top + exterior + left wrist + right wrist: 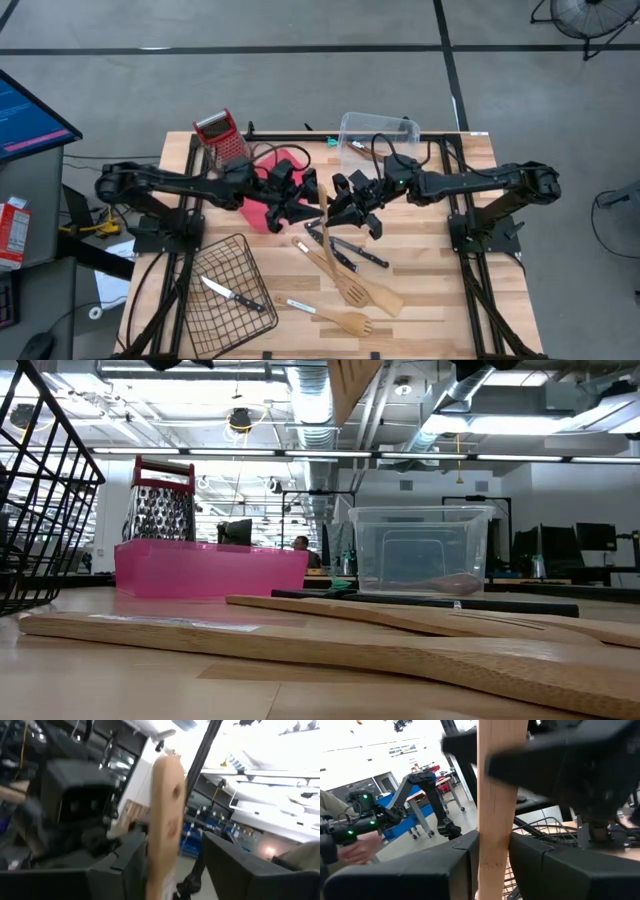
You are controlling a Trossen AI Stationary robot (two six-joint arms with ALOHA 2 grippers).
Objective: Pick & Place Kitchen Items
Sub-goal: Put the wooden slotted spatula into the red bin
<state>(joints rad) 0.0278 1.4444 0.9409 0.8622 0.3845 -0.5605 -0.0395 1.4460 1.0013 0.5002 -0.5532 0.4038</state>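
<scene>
A light wooden utensil (322, 197) stands upright in the air over the table's middle, between my two grippers; its lower end shows at the top of the low view (350, 385). My right gripper (345, 208) is shut on its shaft (500, 795). My left gripper (308, 203) faces it from the left, open. Its fingers (125, 865) stand on either side of the handle end, which has a hole (167, 810), and a gap shows at one finger. My right gripper pinches the utensil's flat wooden shaft (495, 855) between its two fingers. The fingers come level from the table's right side and lie across the shaft. The utensil stands upright, lifted clear of the table.
A black wire basket (225, 290) with a knife in it lies at the near left. Also on the table are a pink tray (262, 212), a red-topped grater (222, 135) and a clear bin (380, 132). Wooden utensils (350, 288) and knives (352, 252) lie near the middle. A person's hand (350, 845) shows beyond.
</scene>
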